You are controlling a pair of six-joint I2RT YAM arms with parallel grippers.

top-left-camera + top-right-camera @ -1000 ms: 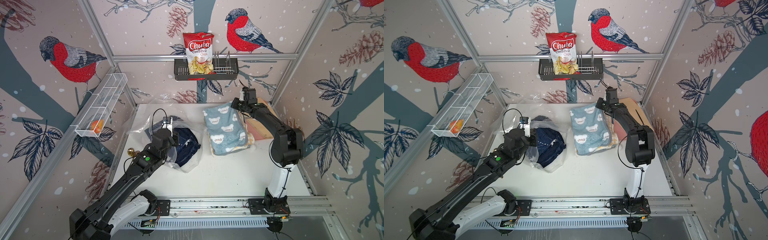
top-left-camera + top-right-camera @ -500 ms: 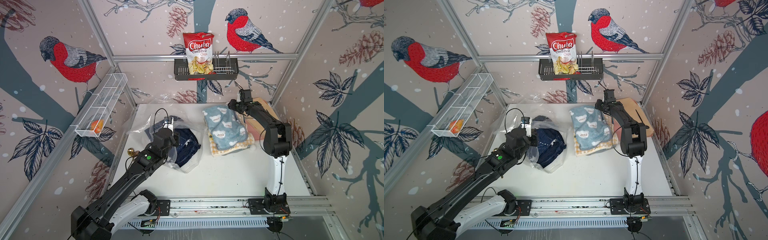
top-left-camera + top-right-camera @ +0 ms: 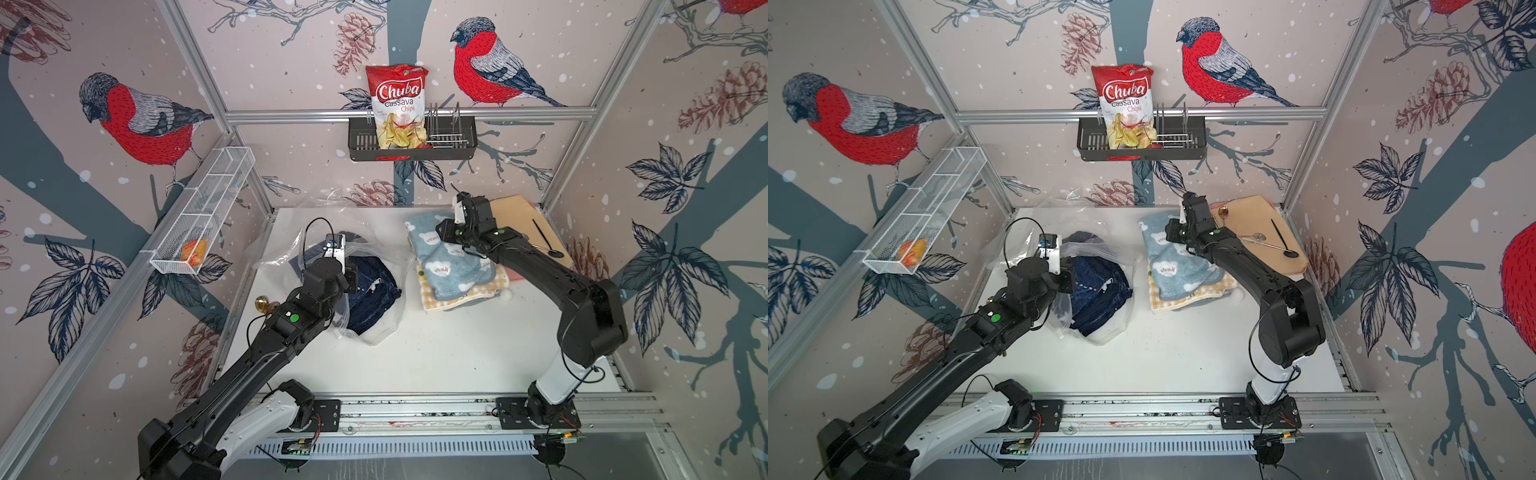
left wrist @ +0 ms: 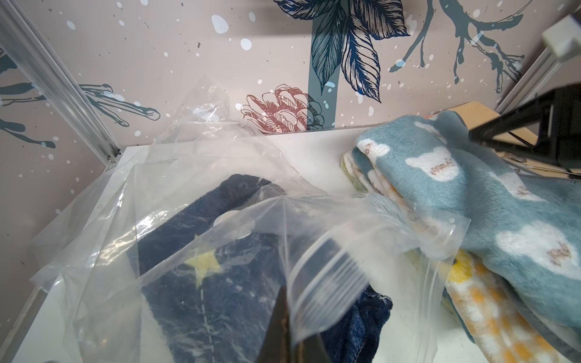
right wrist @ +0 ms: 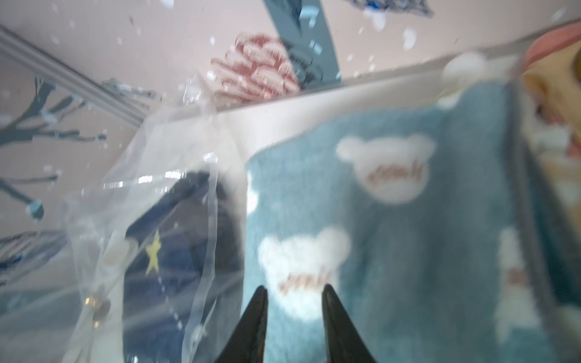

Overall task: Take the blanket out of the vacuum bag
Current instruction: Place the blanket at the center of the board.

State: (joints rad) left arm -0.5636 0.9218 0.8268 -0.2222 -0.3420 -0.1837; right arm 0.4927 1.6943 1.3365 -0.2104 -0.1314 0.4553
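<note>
- Top views first: left of centre, the vacuum bag (image 3: 376,332), a large crinkly transparent plastic sack, sprawls over the white tabletop (image 3: 436,353), billowing up towards the back wall.
- The left wrist view shows the left gripper (image 4: 287,317) with its jaws pinched together on the bag's ribbed zip edge (image 4: 327,283), lifting the mouth. The round white valve cap (image 4: 231,224) sits on the plastic beyond.
- Inside the bag, in both top views, lies the dark navy plush blanket with a yellow star (image 3: 370,291). It is bunched and not yet out, with film over most of it. Its long axis runs roughly up and down the frame, and its right flank looks bare at the mouth.
- Just right of the bag, a light blue fleece with white bear shapes (image 3: 451,266) tops a stack of folded cloths (image 3: 461,301), fully outside the plastic.
- Over that fleece hovers the right gripper (image 5: 295,287), fingers apart with nothing between them.
- The relation that counts: the navy blanket lies frame-left of those open jaws, past the fleece. The left arm is nearer but busy holding the bag, so the pull looks like the right arm's job, reaching left into the mouth.
</note>
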